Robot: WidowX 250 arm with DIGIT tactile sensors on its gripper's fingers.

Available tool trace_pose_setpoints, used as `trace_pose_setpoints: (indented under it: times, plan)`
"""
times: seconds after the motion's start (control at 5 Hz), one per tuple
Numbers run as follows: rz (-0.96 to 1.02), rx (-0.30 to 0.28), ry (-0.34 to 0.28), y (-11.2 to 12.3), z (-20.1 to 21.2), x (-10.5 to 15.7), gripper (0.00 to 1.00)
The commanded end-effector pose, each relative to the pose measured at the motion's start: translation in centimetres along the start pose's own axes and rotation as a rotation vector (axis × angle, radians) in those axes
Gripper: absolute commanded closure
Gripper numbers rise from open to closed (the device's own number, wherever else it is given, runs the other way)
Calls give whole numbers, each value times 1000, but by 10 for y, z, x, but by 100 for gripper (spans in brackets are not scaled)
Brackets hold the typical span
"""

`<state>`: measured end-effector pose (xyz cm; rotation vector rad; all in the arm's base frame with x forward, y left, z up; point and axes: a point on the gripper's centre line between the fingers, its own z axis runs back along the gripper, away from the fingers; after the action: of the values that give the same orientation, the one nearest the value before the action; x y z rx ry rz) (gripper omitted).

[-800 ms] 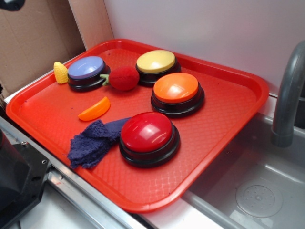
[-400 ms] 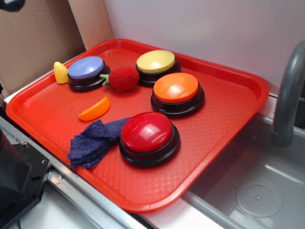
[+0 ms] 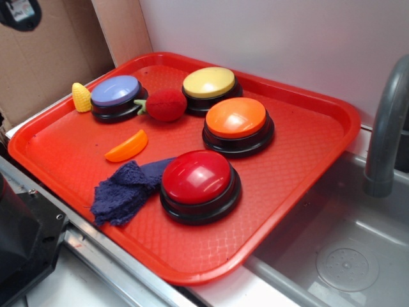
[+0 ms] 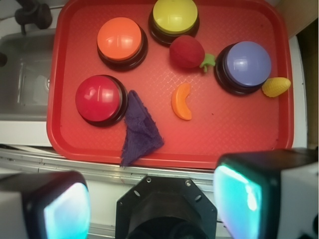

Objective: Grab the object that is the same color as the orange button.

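A red plastic tray [image 4: 249,139] sits beside a grey sink [image 3: 345,256] and carries everything. The small glossy orange crescent-shaped toy fruit slice [image 4: 181,101] lies flat near the tray's middle, on bare tray floor, touching nothing. The large domed orange push button on a black base [image 4: 121,42] stands well apart from it, toward the tray's far edge on the sink side. Around the slice are a red plush strawberry [image 4: 187,52], a purple domed button [image 4: 246,64], a yellow toy corn [image 4: 275,86], a yellow domed button [image 4: 174,17], a red domed button [image 4: 100,98] and a crumpled dark blue cloth [image 4: 138,129].

The gripper [image 4: 164,199] hangs high above the tray's near edge, its two fingers [image 4: 239,194] spread wide with nothing between them. From the wrist camera, the slice lies ahead of the gripper and only slightly to one side. Its long axis runs roughly from near edge to far edge, so the fingers would likely close across its narrow width.
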<state>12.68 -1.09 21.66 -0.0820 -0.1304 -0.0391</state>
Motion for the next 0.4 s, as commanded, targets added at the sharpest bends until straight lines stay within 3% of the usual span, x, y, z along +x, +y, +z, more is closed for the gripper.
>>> trace_pose_setpoints:
  times: [0.0, 0.2]
  plan:
    - [109, 77, -35, 19, -31, 16, 0]
    - [147, 104, -66, 27, -47, 18, 0]
